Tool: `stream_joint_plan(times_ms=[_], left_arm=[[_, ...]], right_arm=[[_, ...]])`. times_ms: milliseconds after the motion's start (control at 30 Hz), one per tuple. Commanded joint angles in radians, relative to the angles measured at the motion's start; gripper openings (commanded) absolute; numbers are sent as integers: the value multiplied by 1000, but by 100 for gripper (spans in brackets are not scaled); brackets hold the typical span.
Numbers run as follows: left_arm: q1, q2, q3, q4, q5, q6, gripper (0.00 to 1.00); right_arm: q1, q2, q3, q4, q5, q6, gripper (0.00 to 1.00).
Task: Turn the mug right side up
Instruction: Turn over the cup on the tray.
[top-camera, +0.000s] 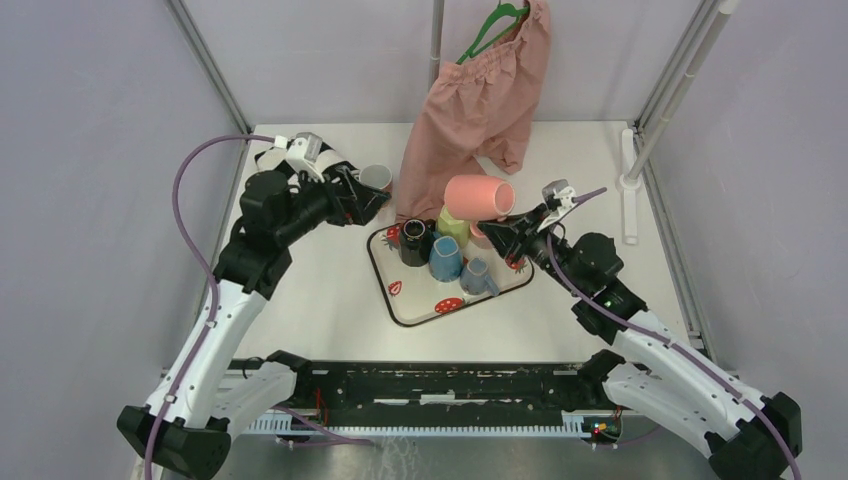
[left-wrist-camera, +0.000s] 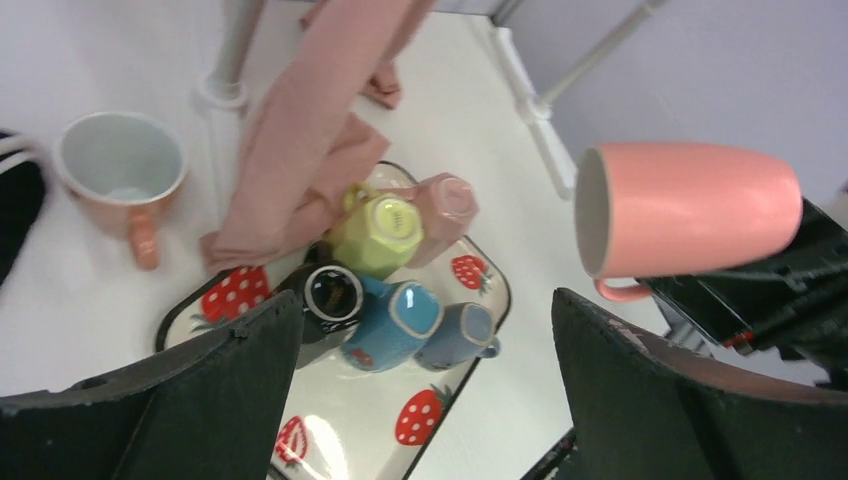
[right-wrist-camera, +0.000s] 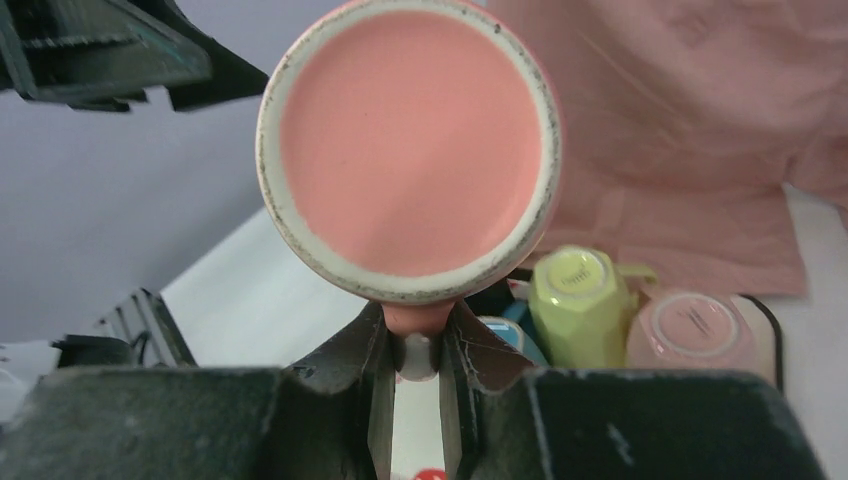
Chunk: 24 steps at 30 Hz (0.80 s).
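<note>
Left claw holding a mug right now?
No: the left claw is wide open and empty, while the pink mug hangs by its handle in the right claw.

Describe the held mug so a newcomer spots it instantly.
Find the strawberry-patterned tray mid-table. Over its far edge the right gripper pinches a pink mug by its handle. It is the only mug in the air, lying sideways.

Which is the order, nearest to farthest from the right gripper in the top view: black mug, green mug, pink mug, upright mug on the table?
1. The pink mug, held by its handle in the right gripper.
2. The green mug, just left, on the tray.
3. The black mug, at the tray's left end.
4. The upright mug, far left on the table.
</note>
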Motion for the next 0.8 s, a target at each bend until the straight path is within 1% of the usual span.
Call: stream_joint_plan(times_ms=[0, 100, 233, 300, 400, 533, 600, 667, 767], left_arm=[[-48, -33, -15, 152, 180, 22, 99], [-117, -26, -31, 210, 199, 18, 99], [-237, -3, -40, 285, 185, 20, 99], [-266, 6, -45, 317, 185, 14, 98], [-274, 11, -55, 370, 206, 3, 98], [-283, 25, -57, 448, 275, -22, 96], [-291, 34, -54, 476, 301, -31, 93], [-298, 40, -49, 491, 311, -33, 88], [-309, 49, -35, 506, 323, -32, 86]], right_arm=[[-3, 27, 102, 335, -98, 126, 0], [-4, 55, 119, 404, -121, 174, 0], [-4, 91, 136, 503, -153, 237, 0], [-4, 106, 144, 549, -175, 264, 0], [-3, 127, 148, 634, -219, 318, 0], [-3, 160, 140, 772, -269, 397, 0], [-3, 178, 135, 837, -285, 439, 0], [-4, 196, 133, 890, -300, 473, 0], [-4, 212, 132, 937, -308, 504, 0]])
